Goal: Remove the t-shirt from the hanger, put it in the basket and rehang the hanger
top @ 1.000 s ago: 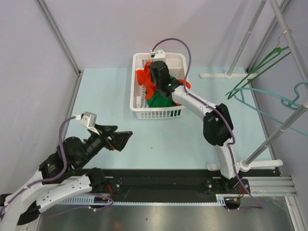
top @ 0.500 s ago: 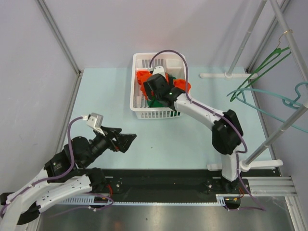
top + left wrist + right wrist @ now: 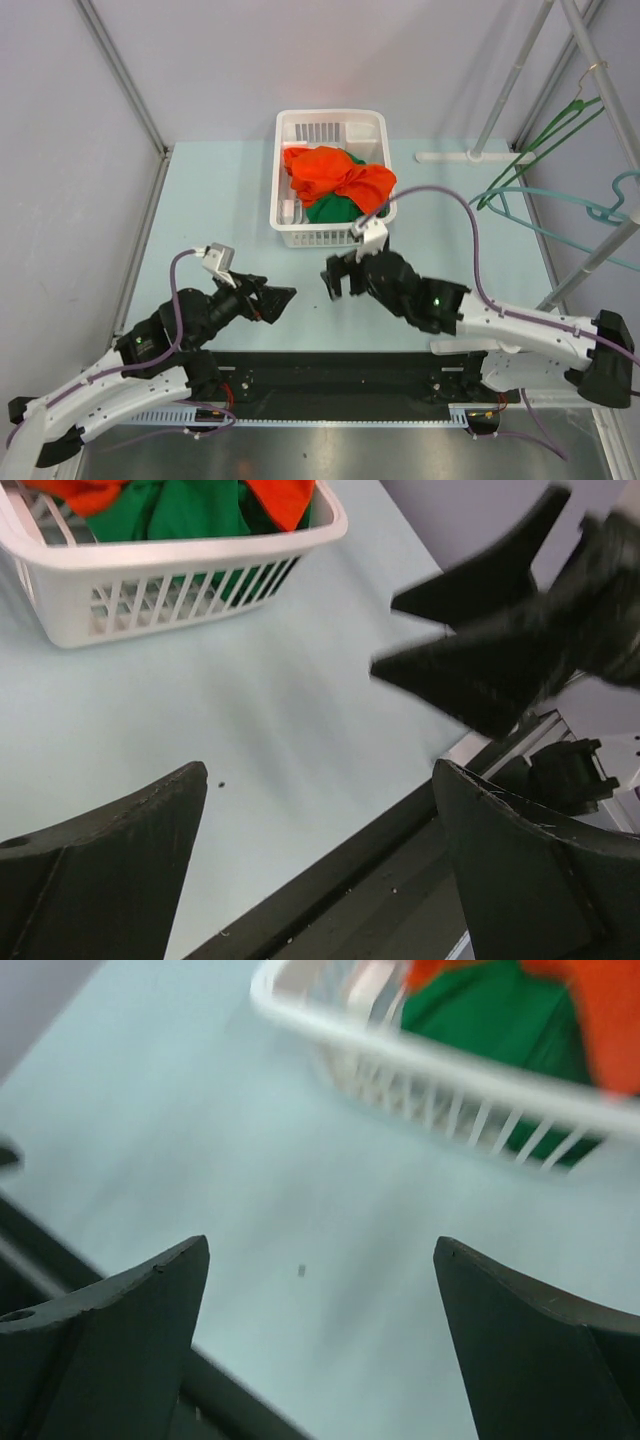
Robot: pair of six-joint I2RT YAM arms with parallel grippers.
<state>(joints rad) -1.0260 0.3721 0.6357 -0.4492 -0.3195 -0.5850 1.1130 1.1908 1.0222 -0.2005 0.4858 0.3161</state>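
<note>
Pale-blue table is bearing a basket | orange t-shirt is lying inside over green cloth | left gripper and right gripper are hovering, spread wide

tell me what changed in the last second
The right gripper came back out of the basket toward the near edge, fingers open and empty. The orange and green clothes stay inside. The left gripper edged to the right. The basket did not move.
</note>
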